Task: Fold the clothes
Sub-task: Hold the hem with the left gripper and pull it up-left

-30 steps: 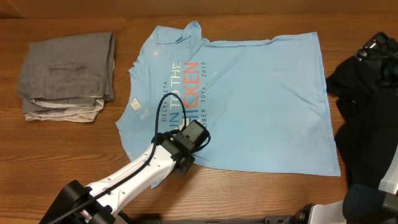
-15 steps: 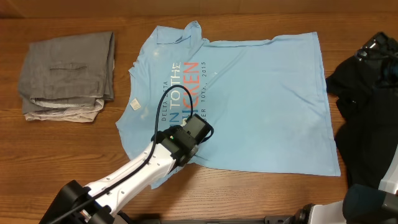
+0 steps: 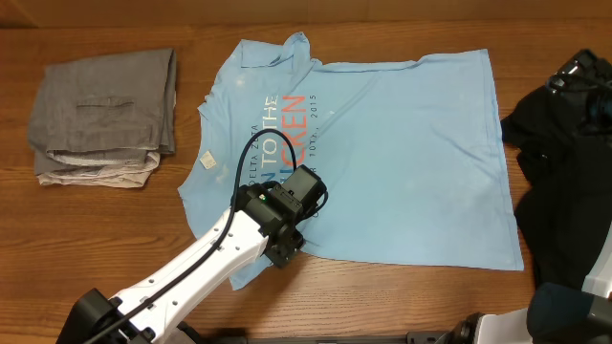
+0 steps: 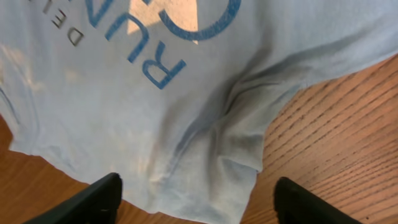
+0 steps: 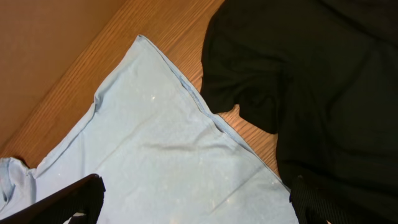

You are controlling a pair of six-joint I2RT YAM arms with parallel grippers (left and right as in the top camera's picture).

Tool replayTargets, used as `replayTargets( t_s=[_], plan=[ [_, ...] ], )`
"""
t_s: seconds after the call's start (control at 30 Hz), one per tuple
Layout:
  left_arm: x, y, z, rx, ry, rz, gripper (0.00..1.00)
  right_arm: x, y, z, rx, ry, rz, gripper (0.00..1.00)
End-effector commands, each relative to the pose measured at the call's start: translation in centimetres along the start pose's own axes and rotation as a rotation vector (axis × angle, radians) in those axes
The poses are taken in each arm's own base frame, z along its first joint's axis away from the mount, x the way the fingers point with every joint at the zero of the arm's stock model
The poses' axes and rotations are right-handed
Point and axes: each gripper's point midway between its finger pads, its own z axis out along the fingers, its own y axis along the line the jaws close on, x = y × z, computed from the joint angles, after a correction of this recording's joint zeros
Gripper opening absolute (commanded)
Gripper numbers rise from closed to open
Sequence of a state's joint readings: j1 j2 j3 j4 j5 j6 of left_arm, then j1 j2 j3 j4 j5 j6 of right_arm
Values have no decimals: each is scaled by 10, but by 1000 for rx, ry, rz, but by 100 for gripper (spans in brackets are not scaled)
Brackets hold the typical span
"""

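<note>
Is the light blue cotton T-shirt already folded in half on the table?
No, the light blue cotton T-shirt lies spread out flat, not doubled over.

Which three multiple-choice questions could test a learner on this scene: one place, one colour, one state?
1. Where do the grey trousers lie? A on the T-shirt; B beside it, apart; C in a gripper.
2. What colours is the lettering? A white, blue and orange-red; B green; C black.
3. How is the left gripper? A shut on the T-shirt; B open above its edge; C holding trousers.
Key: B, bare wood shows between them; A, the overhead view shows all three colours; B, its jaws stand wide, gripping nothing.
</note>
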State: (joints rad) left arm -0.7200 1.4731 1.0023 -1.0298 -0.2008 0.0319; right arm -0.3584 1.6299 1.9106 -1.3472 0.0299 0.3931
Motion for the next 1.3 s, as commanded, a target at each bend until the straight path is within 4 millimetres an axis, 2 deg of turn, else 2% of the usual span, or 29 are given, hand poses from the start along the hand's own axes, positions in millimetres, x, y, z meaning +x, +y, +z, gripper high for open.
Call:
replayTargets(
  t_s=[0.0, 0.1, 0.37, 0.5, 0.83, 0.9, 0.97, 1.03, 1.27],
  plan=[
    [16, -8, 15, 34, 64, -13, 80, -2, 2, -6, -8, -17, 5, 100],
    [25, -11, 24, 36, 91, -13, 71, -2, 2, -6, -8, -17, 5, 100],
    [35, -15, 37, 35, 126, -88, 72, -2, 2, -6, -8, -17, 5, 100],
    [38, -17, 39, 39, 136, -127, 66, -2, 2, -6, -8, -17, 5, 100],
    [49, -25, 50, 67, 154, -142, 66, -2, 2, -6, -8, -17, 5, 100],
    [49, -25, 50, 67, 154, -142, 60, -2, 2, -6, -8, -17, 5, 100],
    [49, -25, 50, 67, 152, -142, 49, -2, 2, -6, -8, -17, 6, 100],
    [49, -25, 50, 67, 152, -142, 43, -2, 2, -6, -8, -17, 5, 100],
    [50, -28, 52, 84, 154, -143, 40, -2, 2, -6, -8, -17, 5, 100]
  ],
)
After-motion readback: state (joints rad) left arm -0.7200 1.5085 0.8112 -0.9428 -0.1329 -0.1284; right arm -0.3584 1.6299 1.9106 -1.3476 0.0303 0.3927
